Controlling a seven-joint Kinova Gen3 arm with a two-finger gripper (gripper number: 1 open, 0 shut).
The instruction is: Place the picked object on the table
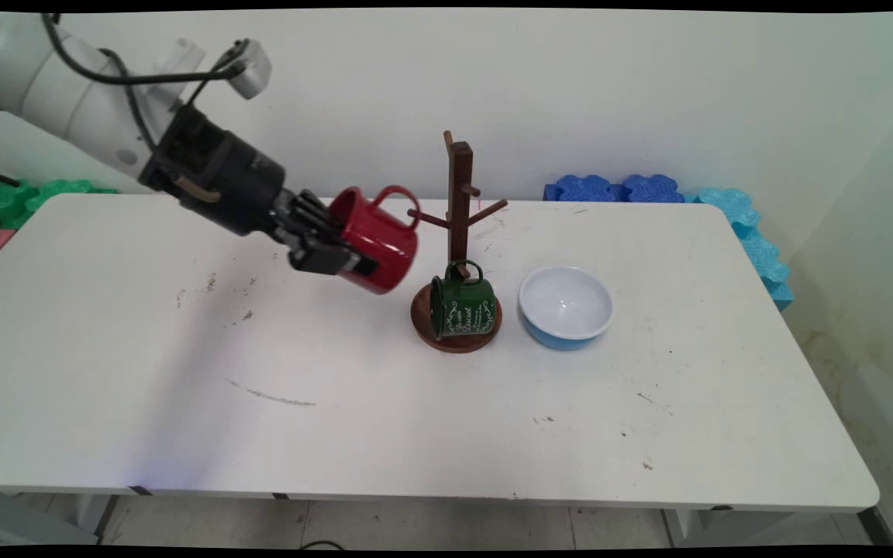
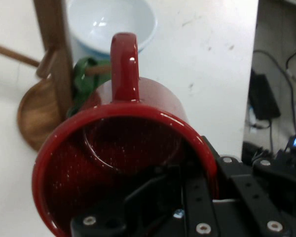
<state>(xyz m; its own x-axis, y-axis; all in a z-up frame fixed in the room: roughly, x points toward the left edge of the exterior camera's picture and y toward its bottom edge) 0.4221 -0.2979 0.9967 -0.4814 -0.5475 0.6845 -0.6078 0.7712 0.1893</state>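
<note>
A: What's the end effector (image 1: 353,260) got?

B: Red mug (image 1: 380,240). It's clamped on the mug's wall near the rim, w/ one finger inside and one outside. The hand view shows black linkage down inside the cup.

A: Where's the mug sitting?

B: Not sitting. It's held clear of the tabletop (image 1: 338,403), tipped on its side w/ the mouth back toward the wrist and the handle up.

A: What's ahead of the end effector?

B: Wooden rack (image 1: 460,194), just beyond the mug. Its nearest peg (image 1: 425,218) points at the mug, and the tip is right by the handle. Can't tell if they touch.

A: Anything else on the rack?

B: Green mug (image 1: 462,304), lower than the end effector and past it. Its handle is looped on a low peg and its body is over the round base.

A: And farther out?

B: Bowl (image 1: 567,304), blue outside and white inside, upright on the far side of the rack and just beside the base. In the hand view it shows above the red mug's handle.
</note>
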